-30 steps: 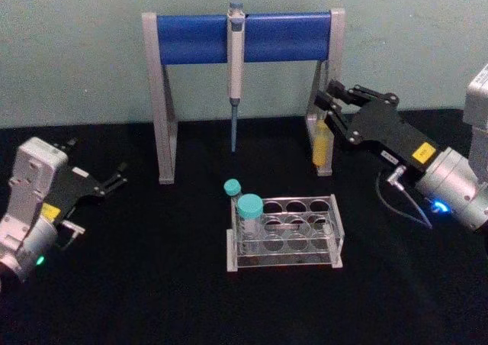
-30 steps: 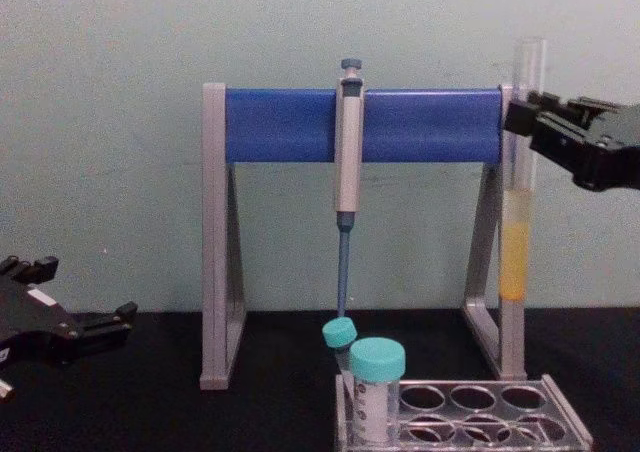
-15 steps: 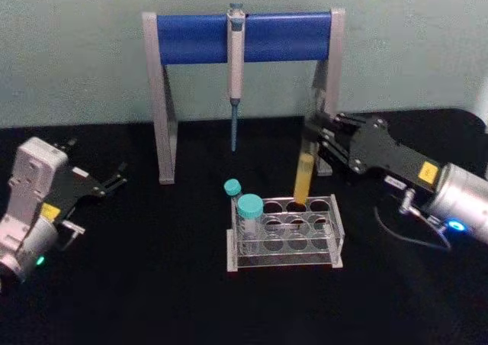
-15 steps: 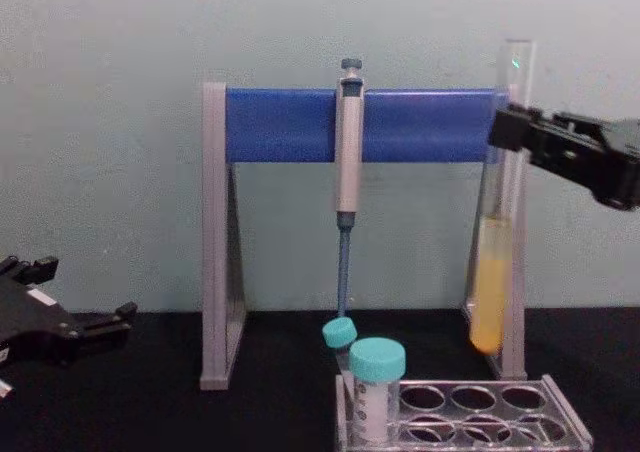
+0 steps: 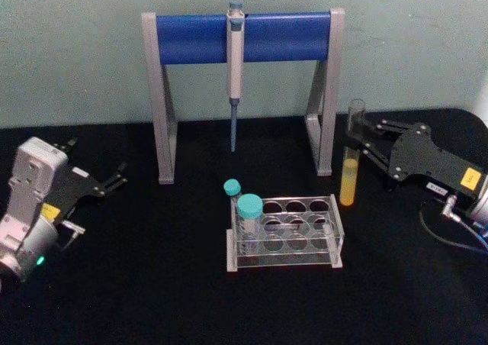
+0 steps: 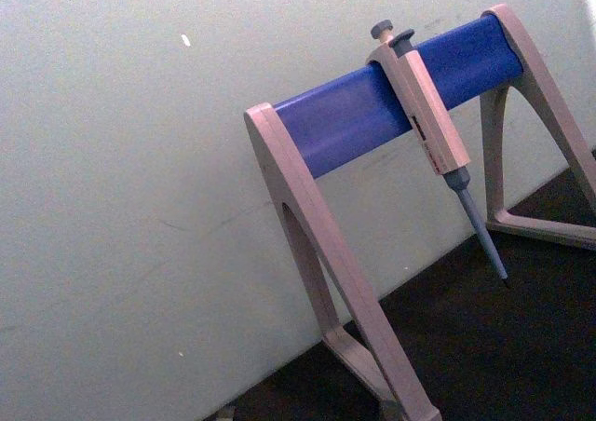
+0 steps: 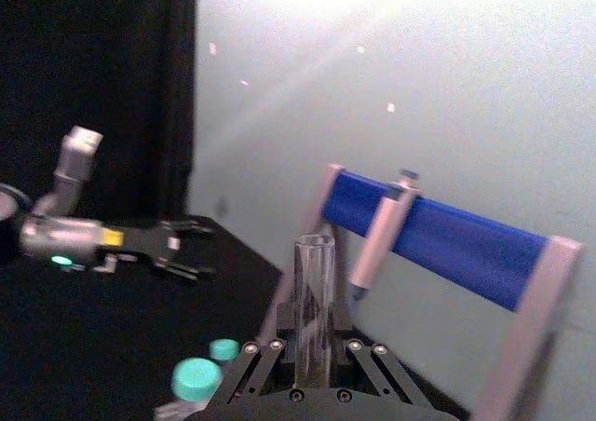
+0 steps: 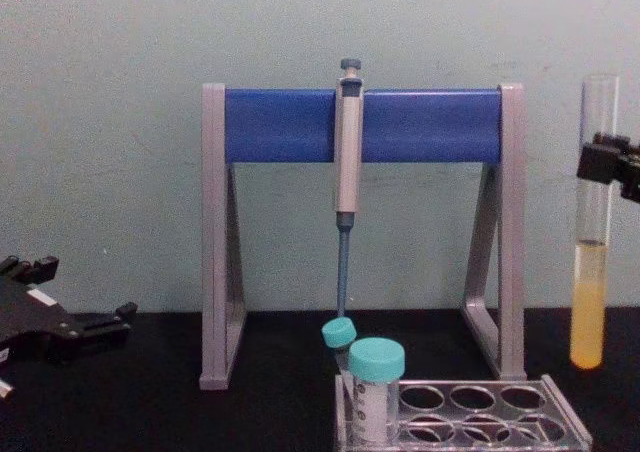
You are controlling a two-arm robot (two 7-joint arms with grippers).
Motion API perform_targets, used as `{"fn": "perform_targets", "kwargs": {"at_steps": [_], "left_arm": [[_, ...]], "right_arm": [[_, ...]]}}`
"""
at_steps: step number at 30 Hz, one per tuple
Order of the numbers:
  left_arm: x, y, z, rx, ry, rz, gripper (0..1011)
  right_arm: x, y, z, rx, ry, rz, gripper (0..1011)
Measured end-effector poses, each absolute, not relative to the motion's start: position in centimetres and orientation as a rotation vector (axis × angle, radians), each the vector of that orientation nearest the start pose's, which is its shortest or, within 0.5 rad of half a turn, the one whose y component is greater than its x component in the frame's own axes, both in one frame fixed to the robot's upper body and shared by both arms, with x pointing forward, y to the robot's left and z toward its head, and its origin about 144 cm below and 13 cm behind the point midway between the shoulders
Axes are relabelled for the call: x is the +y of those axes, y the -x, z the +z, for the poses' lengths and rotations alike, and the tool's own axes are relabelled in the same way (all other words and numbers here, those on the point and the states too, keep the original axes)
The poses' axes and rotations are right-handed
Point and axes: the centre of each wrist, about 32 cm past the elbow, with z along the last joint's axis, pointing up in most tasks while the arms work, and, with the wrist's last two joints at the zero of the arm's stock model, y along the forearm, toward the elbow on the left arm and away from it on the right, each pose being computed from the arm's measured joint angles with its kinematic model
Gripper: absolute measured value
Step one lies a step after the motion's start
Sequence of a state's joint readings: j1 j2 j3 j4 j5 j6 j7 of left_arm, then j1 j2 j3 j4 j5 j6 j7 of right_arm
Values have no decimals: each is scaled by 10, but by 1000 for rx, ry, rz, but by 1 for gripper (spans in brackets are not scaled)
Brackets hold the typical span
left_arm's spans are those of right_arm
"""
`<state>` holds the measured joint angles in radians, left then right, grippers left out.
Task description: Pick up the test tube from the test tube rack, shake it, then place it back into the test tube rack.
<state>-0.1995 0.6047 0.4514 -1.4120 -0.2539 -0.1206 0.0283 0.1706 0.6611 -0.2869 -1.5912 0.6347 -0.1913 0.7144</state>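
Black jointed fingers of the right tool (image 5: 355,140) are pressed together on the test tube (image 5: 348,181), pinching the clear glass in its upper part, below the open mouth and well above the yellow liquid that fills the lower part. In the chest view this tool (image 8: 606,162) comes in from the right edge and the tube (image 8: 590,302) hangs upright with its rounded bottom above the level of the rack's top. The tube sits just off the far right corner of the test tube rack (image 5: 282,263), outside its outline and over none of its holes. Two teal-capped tubes (image 5: 249,205) stand in the rack's left end, one behind the other, and the holes to their right are open. Behind the rack rises the grey-and-blue pipette stand (image 5: 191,38); its right leg stands close to the held tube on the side toward the rack's middle, and a pipette (image 5: 235,62) hangs from the blue bar with its tip pointing down behind the rack's left end. Well to the left of the rack, the left tool (image 5: 114,178) is low over the black tabletop (image 5: 152,284) with its fingers spread, holding nothing.
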Motion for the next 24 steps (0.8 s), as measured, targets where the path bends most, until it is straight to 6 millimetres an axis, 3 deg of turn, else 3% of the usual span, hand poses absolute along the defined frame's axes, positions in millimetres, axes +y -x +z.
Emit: {"fn": "perform_targets", "kwargs": {"at_steps": [12, 24], "left_arm": [[310, -489, 1140, -285, -304, 1248, 1001], [310, -489, 1140, -285, -304, 1248, 1001]], "right_arm": [[-313, -505, 1210, -248, -67, -745, 214], [-288, -514, 1212, -236, -119, -701, 214]]}}
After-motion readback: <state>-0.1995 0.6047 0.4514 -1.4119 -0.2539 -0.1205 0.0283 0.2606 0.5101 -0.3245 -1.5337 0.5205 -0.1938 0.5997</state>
